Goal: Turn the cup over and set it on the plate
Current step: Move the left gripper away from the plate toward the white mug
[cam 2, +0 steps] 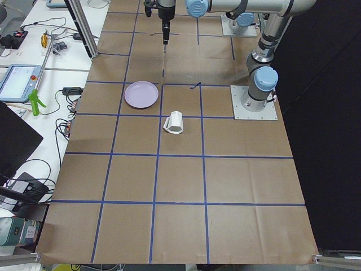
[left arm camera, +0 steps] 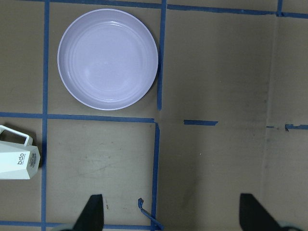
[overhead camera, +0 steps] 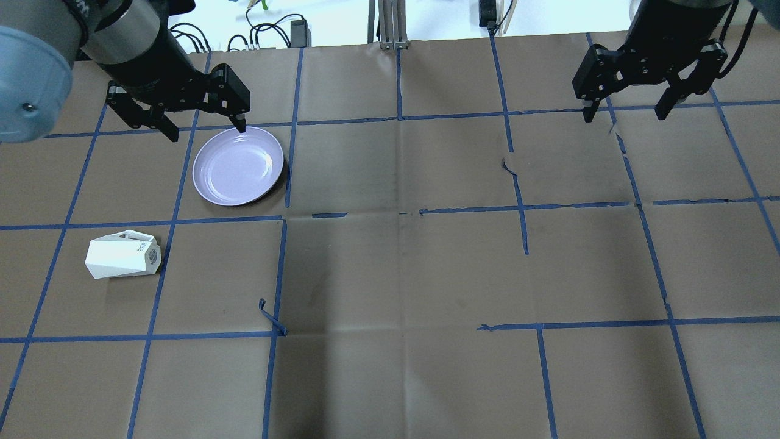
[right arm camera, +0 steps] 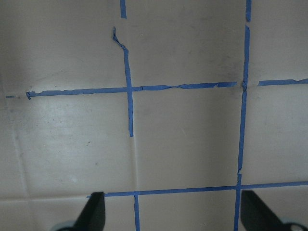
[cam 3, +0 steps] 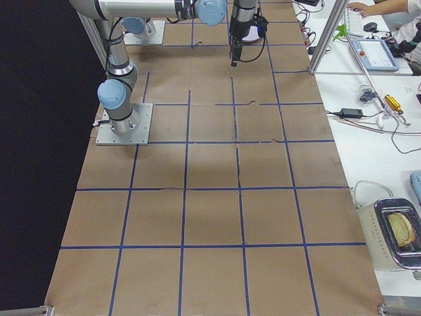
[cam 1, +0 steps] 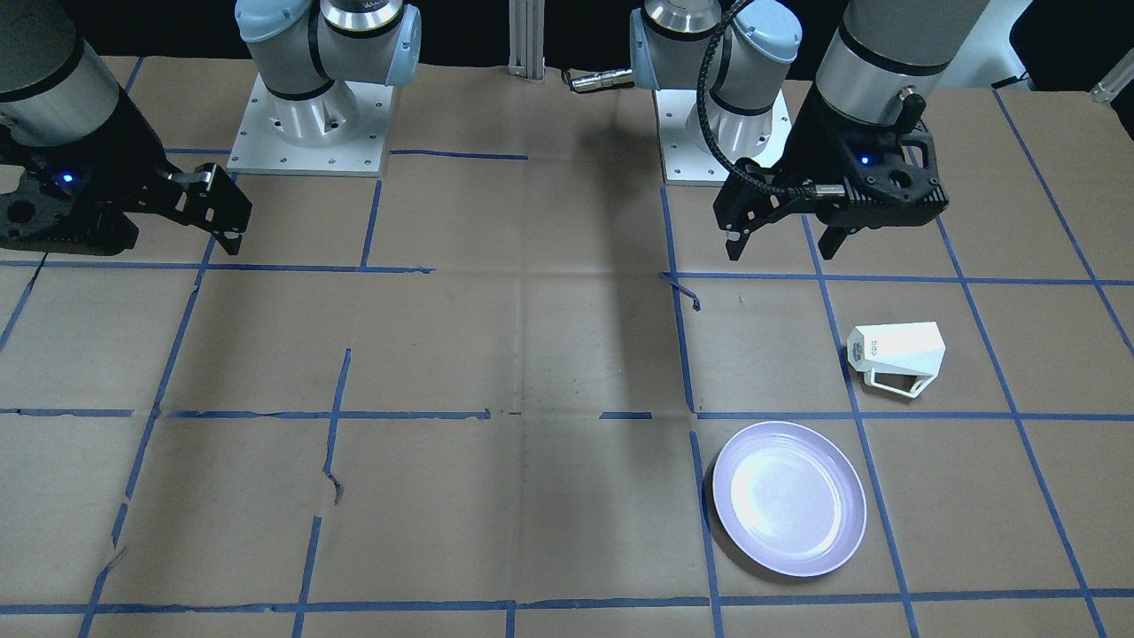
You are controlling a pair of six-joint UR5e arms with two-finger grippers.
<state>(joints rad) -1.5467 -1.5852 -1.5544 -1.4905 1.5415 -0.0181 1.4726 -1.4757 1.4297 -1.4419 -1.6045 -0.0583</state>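
Observation:
The white faceted cup (cam 1: 895, 354) lies on its side on the brown paper, handle toward the plate; it also shows in the overhead view (overhead camera: 122, 256) and at the left edge of the left wrist view (left arm camera: 17, 161). The empty lavender plate (cam 1: 788, 498) (overhead camera: 238, 166) (left arm camera: 108, 58) sits one grid square from it. My left gripper (overhead camera: 207, 133) (cam 1: 782, 251) hangs open and empty high above the table, by the plate's far side in the overhead view. My right gripper (overhead camera: 623, 117) hangs open and empty over the far right of the table, over bare paper in its wrist view (right arm camera: 173, 214).
Brown paper with a blue tape grid covers the table. Both arm bases (cam 1: 310, 124) (cam 1: 722, 124) stand at the robot's edge. A loose curl of tape (overhead camera: 271, 317) sticks up near the cup's square. An aluminium post (overhead camera: 390, 24) stands at the far edge.

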